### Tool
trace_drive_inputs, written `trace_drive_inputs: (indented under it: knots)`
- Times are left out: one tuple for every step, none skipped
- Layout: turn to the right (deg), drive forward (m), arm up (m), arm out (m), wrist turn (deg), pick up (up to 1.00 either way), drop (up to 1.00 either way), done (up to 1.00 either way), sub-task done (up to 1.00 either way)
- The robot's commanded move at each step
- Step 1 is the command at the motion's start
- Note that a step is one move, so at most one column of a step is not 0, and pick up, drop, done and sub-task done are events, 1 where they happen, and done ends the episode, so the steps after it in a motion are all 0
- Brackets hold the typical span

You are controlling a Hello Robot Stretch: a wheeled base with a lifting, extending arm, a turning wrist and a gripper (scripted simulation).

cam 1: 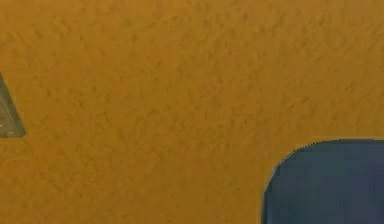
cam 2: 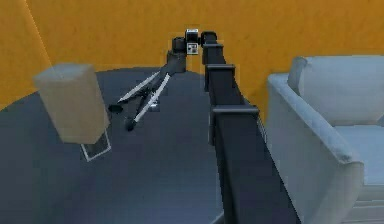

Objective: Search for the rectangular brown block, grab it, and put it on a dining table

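Observation:
A tan rectangular block (cam 2: 72, 100) shows upright at the arm side view's left, over a dark blue-grey round surface (cam 2: 150, 180). A small white frame (cam 2: 97, 150) sits at the block's lower corner. My arm (cam 2: 235, 130) rises from the bottom edge to the two white marked squares at the top. From there the gripper (cam 2: 122, 116) slants down to the left, and its thin fingers (cam 2: 145, 92) end just right of the block. I cannot tell whether the gripper holds anything, or whether it touches the block.
An orange wall (cam 1: 180, 90) stands close ahead and also behind the round surface (cam 2: 110, 30). A rounded dark blue edge (cam 1: 330, 185) shows at the forward view's bottom right. A pale grey-white sofa (cam 2: 325, 115) stands right of the arm. A grey sliver (cam 1: 8, 112) is at the forward view's left edge.

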Motion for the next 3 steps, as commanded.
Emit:
trace_drive_inputs:
  knots:
    - [0.0, 0.0, 0.0, 0.0, 39.0, 0.0, 0.0, 0.0, 0.0]
    - [0.0, 0.0, -0.26, 0.0, 0.0, 0.0, 0.0, 0.0, 0.0]
    - [0.0, 0.0, 0.0, 0.0, 0.0, 0.0, 1.0, 0.0, 0.0]
